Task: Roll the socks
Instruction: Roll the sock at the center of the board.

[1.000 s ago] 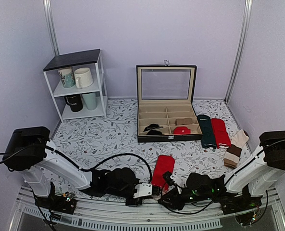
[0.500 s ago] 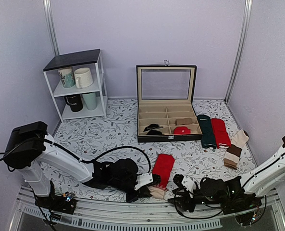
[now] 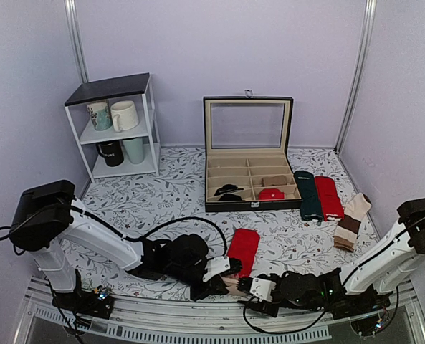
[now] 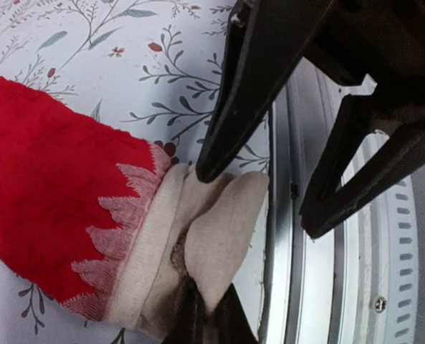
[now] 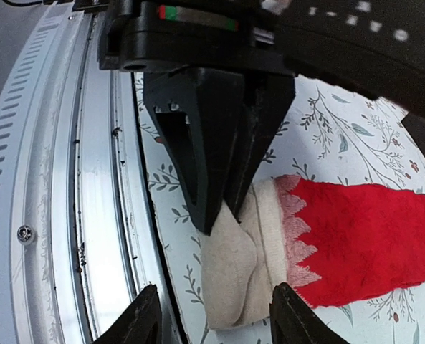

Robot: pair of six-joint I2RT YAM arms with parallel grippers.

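Socks lie flat by the middle of the table's near edge. The red part runs toward the far side and the beige end is nearest the edge. Left gripper is pinched tight on that beige end. Right gripper sits low just beside it, fingers spread apart, holding nothing.

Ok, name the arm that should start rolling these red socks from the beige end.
Left. The left gripper is shut on the beige end of the socks, so it could probably start the roll. The right gripper stands open at that end, holding nothing.
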